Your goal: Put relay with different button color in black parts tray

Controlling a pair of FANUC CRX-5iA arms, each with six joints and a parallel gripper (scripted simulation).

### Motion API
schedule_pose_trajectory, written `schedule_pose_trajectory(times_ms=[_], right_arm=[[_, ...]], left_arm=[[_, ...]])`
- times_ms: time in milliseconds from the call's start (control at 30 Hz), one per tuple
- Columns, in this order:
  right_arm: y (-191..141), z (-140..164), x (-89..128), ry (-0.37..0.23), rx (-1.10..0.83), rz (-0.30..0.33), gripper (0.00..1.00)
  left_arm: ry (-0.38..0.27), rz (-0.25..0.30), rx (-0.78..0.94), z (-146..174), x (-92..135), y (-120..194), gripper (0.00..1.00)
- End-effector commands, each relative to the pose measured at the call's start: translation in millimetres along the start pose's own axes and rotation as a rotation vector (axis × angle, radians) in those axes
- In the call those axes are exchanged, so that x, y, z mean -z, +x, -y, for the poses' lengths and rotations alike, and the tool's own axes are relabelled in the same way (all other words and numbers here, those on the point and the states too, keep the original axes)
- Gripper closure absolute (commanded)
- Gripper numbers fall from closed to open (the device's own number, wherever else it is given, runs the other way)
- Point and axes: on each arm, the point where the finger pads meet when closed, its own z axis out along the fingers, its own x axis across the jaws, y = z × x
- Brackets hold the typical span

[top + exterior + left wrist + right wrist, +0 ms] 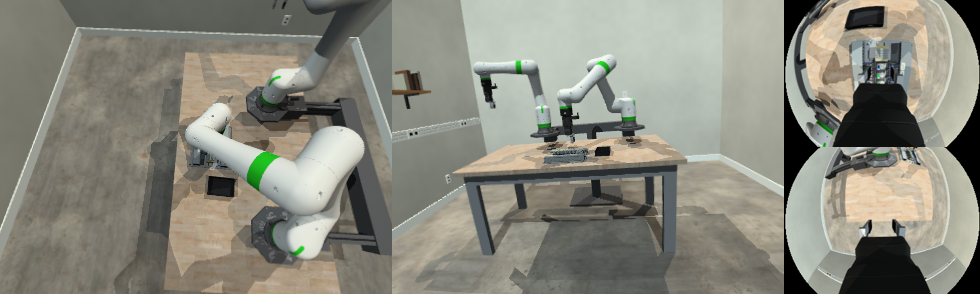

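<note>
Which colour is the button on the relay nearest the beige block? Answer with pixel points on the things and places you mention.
Blue: that button (879,66) shows best in the left wrist view.
</note>
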Motion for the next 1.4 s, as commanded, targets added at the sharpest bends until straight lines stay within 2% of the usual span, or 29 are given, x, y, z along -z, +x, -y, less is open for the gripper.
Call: schedule_pose_trajectory(times_ms=[0,767,1200,1367], right_arm=[[0,0,1,-0.002,0.0,0.0,0.0],[0,0,1,-0.002,0.0,0.0,0.0],[0,0,1,-0.002,0.0,0.0,0.0],[0,0,1,-0.002,0.0,0.0,0.0]], left_arm=[[-0.002,-0.001,0.0,-1,1,0,0.02],[-0.002,-0.001,0.0,-1,0,0,0.02],[-0.002,-0.001,0.0,-1,-33,1,0.02],[-0.002,-0.001,0.0,-1,-39,1,0.02]])
